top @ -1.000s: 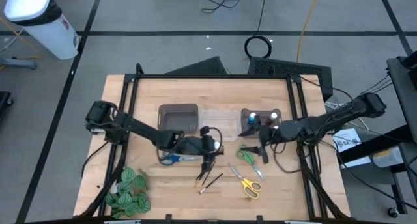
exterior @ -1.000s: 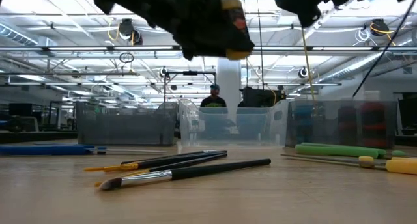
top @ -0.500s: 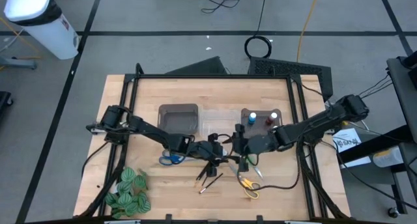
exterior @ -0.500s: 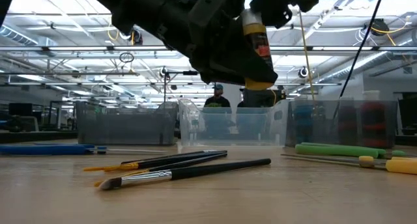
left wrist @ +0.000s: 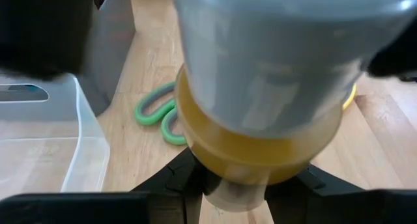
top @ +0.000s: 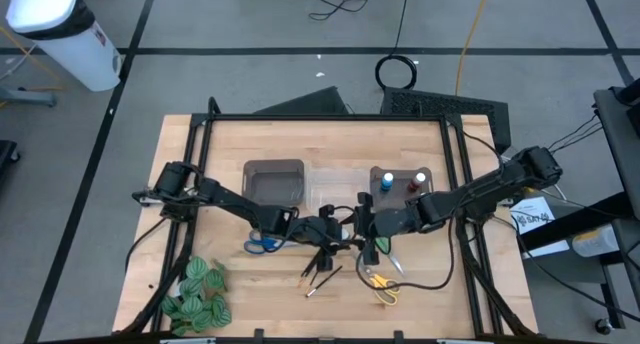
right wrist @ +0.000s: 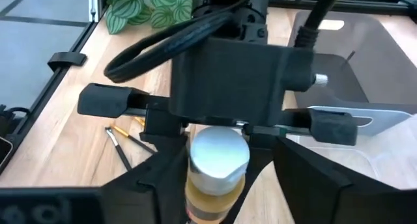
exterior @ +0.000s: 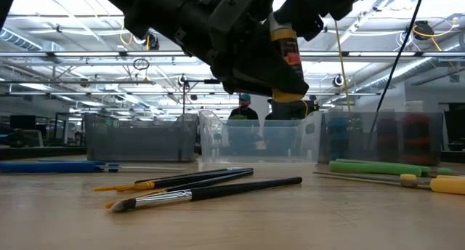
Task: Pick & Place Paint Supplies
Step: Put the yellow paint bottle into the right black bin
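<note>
We see the left pincer (top: 340, 228) clamped on a yellow paint bottle (exterior: 285, 54), held above mid-desk (top: 230, 144). The right pincer (top: 366, 227) faces it, fingers (right wrist: 306, 162) spread either side of the bottle's white cap (right wrist: 219, 152), not gripping. Below: paintbrushes (exterior: 207, 190), green scissors (left wrist: 159, 113), yellow scissors (top: 383, 287). More bottles sit in the right-hand grey bin (top: 395, 174).

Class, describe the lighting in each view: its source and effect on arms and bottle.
Low view: ceiling lamps backlight the arms into black shapes; only the bottle, in the left gripper, catches light. High view: even light, faint shadows where left and right gripper meet. Right wrist view: the cap gleams.
</note>
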Robot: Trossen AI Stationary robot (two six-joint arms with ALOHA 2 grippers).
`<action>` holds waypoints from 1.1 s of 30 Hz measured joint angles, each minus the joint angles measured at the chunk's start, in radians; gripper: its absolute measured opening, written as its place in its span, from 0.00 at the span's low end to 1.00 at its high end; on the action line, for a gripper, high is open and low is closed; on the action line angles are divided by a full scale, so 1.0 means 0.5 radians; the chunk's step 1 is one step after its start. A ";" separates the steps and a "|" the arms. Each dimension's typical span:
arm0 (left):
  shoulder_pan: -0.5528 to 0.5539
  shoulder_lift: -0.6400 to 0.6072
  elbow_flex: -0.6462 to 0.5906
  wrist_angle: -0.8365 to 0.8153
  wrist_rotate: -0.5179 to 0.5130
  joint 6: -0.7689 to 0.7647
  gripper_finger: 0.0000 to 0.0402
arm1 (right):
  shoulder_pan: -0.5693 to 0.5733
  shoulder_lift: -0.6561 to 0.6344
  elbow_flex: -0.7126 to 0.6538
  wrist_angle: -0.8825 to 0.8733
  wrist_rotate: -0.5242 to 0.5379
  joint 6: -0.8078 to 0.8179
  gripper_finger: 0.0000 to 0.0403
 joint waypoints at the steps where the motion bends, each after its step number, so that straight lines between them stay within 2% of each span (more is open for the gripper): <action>1: 0.000 0.000 0.000 -0.004 0.000 0.000 0.34 | 0.000 0.001 0.000 0.000 -0.002 0.005 0.45; 7: 0.002 0.000 0.000 -0.026 -0.013 0.000 0.34 | -0.001 0.001 0.000 -0.004 -0.015 -0.013 0.27; 15: 0.004 -0.075 0.000 -0.049 -0.017 0.018 0.37 | -0.001 -0.106 0.000 -0.106 0.018 -0.092 0.26; 18: 0.002 -0.166 0.000 -0.095 -0.014 0.014 0.42 | 0.013 -0.217 -0.020 -0.181 0.114 -0.085 0.26; 27: 0.005 -0.417 0.000 -0.309 -0.026 -0.002 0.57 | 0.040 -0.673 -0.303 -0.217 0.289 0.022 0.26; 30: 0.005 -0.423 0.002 -0.304 -0.077 -0.001 0.60 | 0.040 -0.810 -0.388 -0.233 0.312 0.053 0.26; 33: 0.008 -0.422 0.002 -0.335 -0.187 -0.035 0.62 | 0.040 -0.911 -0.438 -0.298 0.424 0.078 0.26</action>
